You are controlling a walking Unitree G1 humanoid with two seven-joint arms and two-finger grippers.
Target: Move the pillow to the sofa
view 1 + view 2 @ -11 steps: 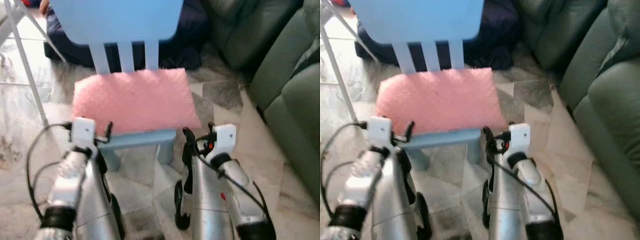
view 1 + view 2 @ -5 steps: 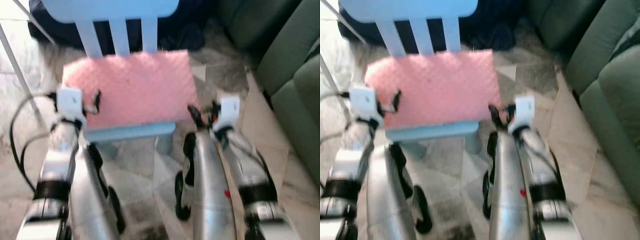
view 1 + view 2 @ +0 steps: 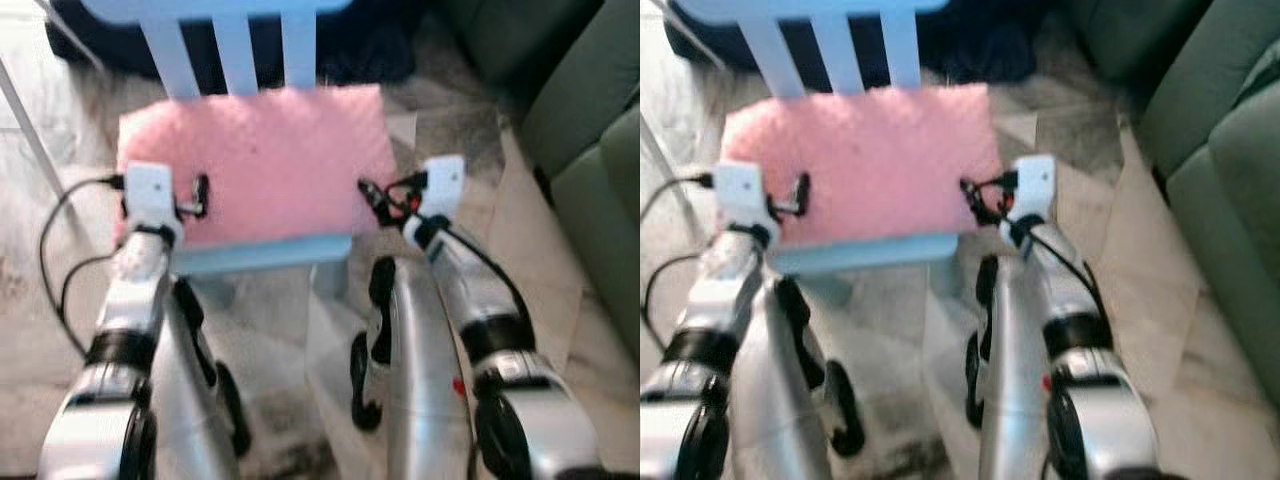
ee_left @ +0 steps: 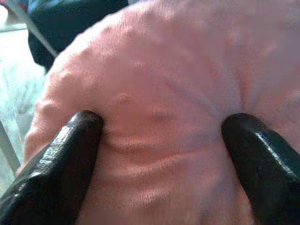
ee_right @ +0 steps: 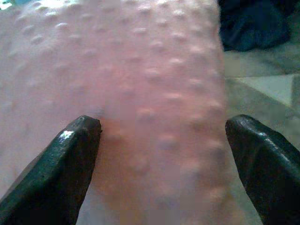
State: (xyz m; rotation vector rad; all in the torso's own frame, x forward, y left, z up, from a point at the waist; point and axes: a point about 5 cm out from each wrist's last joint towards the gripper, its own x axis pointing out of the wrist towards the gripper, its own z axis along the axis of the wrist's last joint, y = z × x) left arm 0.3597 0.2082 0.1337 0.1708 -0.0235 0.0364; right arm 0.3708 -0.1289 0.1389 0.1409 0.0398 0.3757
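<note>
**Both grippers spread at the pillow's ends**

The pink, bumpy-textured rectangular pillow (image 3: 255,160) lies flat on the pale blue wooden chair (image 3: 262,255), long axis across the seat. The left gripper (image 4: 161,140) and right gripper (image 5: 164,140) flank it, fingers spread wide. A green sofa (image 3: 590,150) stands right of the chair.

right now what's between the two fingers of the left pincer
The pink pillow: in the left wrist view the open left pincer straddles its bulging edge, each black finger pressing into the fabric.
</note>
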